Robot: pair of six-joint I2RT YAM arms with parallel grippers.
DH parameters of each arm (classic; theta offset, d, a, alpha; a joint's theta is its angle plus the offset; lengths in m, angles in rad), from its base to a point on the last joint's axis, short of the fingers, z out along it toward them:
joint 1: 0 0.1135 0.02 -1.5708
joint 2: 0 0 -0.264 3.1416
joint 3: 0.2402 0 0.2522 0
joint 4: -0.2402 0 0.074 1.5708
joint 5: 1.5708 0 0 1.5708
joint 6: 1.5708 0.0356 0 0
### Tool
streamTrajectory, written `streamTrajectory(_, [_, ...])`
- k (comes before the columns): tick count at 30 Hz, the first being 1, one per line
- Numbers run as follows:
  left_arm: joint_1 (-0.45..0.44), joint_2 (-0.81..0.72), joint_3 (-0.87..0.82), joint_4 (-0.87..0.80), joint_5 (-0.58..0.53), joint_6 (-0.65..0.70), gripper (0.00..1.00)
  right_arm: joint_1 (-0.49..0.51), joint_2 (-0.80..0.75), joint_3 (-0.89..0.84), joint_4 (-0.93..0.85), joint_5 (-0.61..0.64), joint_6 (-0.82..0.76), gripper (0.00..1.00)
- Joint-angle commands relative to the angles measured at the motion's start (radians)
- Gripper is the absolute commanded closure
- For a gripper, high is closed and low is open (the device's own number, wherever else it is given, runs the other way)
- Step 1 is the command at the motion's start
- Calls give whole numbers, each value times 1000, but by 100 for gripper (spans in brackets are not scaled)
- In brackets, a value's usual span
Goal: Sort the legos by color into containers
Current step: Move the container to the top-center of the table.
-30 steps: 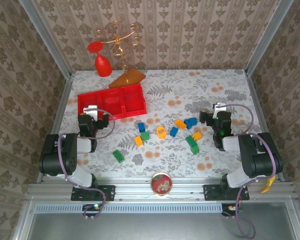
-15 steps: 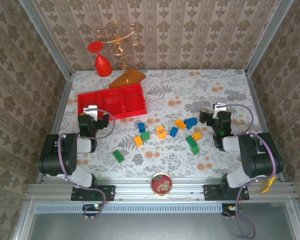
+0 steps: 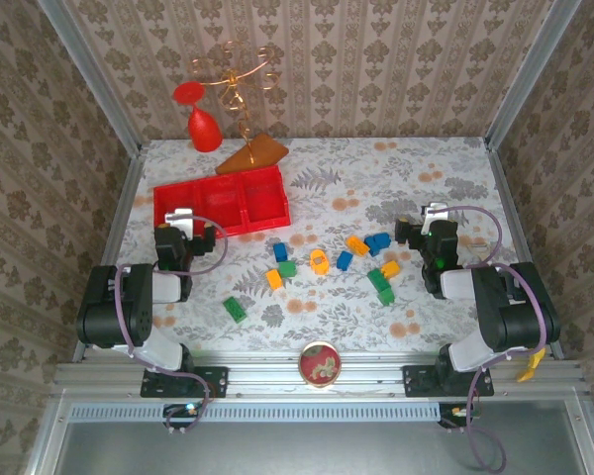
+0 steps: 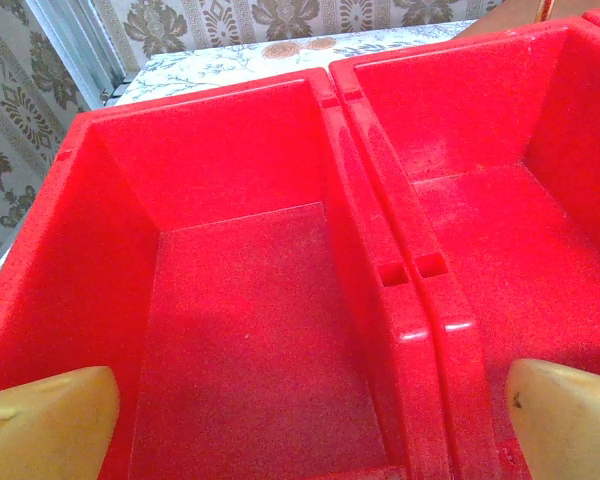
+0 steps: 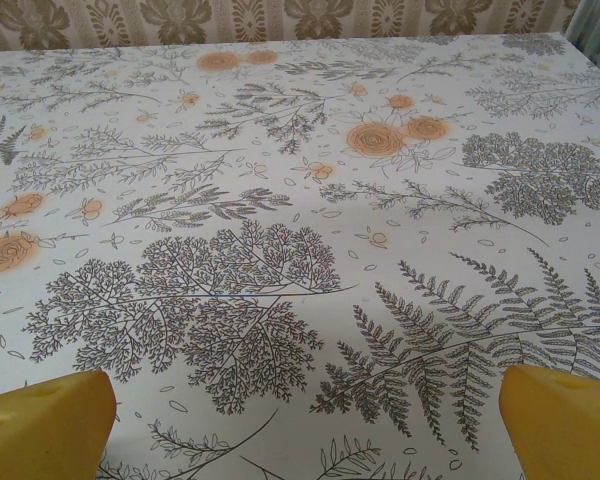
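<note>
The legos lie scattered mid-table: blue ones point(image 3: 280, 251) point(image 3: 377, 241), green ones point(image 3: 236, 310) point(image 3: 379, 282) and orange-yellow ones point(image 3: 320, 261) point(image 3: 356, 244). The containers are compartments of a red tray point(image 3: 221, 201) at the back left. My left gripper point(image 3: 182, 218) sits at the tray's near edge, open; in the left wrist view its fingers point(image 4: 42, 425) frame the divider point(image 4: 408, 290) between two empty compartments. My right gripper point(image 3: 435, 214) rests right of the bricks, open, and its fingers point(image 5: 565, 425) show over bare patterned cloth.
A red goblet point(image 3: 200, 121), a wire stand point(image 3: 240, 84) and an orange-brown board point(image 3: 252, 153) stand behind the tray. A round tin point(image 3: 319, 363) sits on the front rail. A yellow banana point(image 3: 530, 368) lies by the right arm's base.
</note>
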Motion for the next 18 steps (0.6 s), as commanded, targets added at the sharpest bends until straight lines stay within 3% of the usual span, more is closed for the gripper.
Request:
streamTrajectory(1, [3, 0, 21, 2, 16, 7, 0, 3, -1, 5, 33, 22, -3, 0])
streamTrajectory(11, [4, -71, -1, -12, -4, -1, 0, 3, -23, 22, -14, 33, 0, 0])
streamTrajectory(18, [-7, -219, 8, -153, -26, 2, 0, 6, -120, 140, -303, 59, 9, 0])
